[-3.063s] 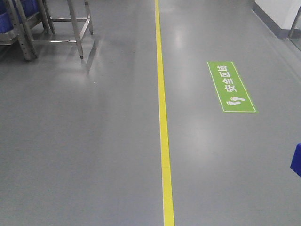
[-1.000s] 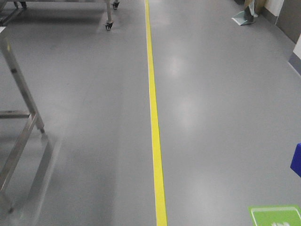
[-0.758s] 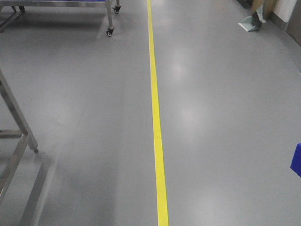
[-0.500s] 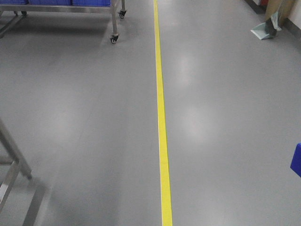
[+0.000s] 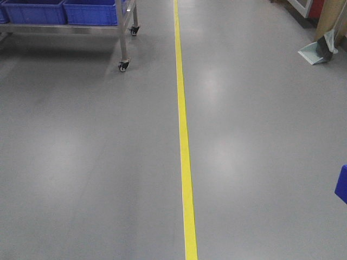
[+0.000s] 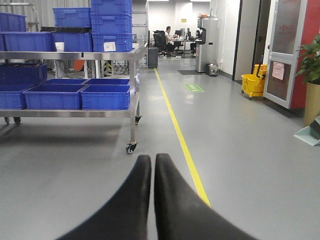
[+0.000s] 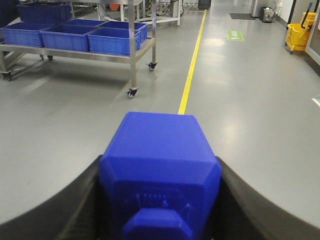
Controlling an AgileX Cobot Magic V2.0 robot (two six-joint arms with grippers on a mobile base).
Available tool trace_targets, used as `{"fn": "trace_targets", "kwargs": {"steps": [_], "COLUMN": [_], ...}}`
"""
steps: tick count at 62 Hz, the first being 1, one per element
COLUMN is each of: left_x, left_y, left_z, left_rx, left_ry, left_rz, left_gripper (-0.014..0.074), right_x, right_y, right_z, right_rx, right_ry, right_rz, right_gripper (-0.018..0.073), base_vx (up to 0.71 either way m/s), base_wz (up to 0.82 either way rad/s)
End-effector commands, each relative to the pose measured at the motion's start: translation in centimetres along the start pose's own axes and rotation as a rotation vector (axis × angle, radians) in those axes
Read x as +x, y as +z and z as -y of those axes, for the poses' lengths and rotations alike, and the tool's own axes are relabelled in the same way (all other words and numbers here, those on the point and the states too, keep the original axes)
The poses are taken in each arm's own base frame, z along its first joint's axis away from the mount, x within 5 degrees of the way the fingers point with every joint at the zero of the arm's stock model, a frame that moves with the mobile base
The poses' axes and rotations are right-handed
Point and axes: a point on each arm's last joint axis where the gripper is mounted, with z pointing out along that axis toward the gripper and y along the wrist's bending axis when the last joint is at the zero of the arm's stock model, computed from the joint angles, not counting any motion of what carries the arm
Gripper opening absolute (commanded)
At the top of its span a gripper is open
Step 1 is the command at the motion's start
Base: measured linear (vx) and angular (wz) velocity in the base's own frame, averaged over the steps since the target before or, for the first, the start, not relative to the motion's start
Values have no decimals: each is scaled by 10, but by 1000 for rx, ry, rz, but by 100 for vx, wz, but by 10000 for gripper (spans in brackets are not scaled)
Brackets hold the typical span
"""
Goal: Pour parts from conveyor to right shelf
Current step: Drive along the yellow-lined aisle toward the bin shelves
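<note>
**A:** What is the biggest thing around the pincers?

**B:** The pale grey floor point(image 5: 260, 162), beneath both and running far ahead of them. Next is a steel rack point(image 6: 85, 55), ahead and to the left of both pincers, well apart from either. It carries deep-blue bins point(image 6: 105, 96) on its lower level and more stacked on top.

**A:** And the yellow line?

**B:** The yellow line point(image 5: 184, 146) is painted on the floor. It starts just right of the left gripper point(image 6: 152, 161) and leads straight away from it. From the right wrist it emerges from behind the held part and runs forward.

**A:** Anything to the right?

**B:** A yellow mop bucket point(image 6: 254, 84) stands far ahead and to the right of the pincers, by a door. A pale dustpan point(image 5: 316, 52) sits ahead on the right, nearer than the bucket.

**A:** How do the pincers stand?

**B:** The left one is pressed together, its two black fingers touching along their length with nothing between them. The right gripper point(image 7: 160, 187) is clamped on the blue block point(image 7: 160, 150), a finger against each side.

**A:** So where is the part?

**B:** In the right pincer, above the floor, with its little square nub facing the wrist camera. It also shows as a blue corner at the right edge of the front view.

**A:** The smallest thing?

**B:** A caster point(image 6: 130, 148) under the rack's nearest leg, ahead and slightly left of the left pincer.
</note>
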Motion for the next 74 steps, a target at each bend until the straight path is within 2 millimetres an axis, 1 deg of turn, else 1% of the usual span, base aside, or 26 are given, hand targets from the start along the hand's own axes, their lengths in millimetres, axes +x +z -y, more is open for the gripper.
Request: {"fn": "trace_targets", "kwargs": {"steps": [1,20,46,74], "left_x": [3,3,3,3], "left_y": [0,0,0,0], "left_z": [0,0,0,0], "left_rx": [-1,-1,-1,-1], "left_ry": [-9,-9,-9,-9], "left_rz": [58,58,58,58], "left_gripper": [-6,-6,-6,-6], "right_x": [-14,-14,-14,-14], "right_y": [-2,-2,-2,0], "right_z": [1,1,1,2], "right_rx": [17,17,17,17], "right_ry": [-4,-4,-4,-2], "right_rz": [88,88,88,78], "right_gripper": [-5,-5,-5,-5], "base_vx": [94,92,90,81], "base_wz": [-6,-1,13,5]}}
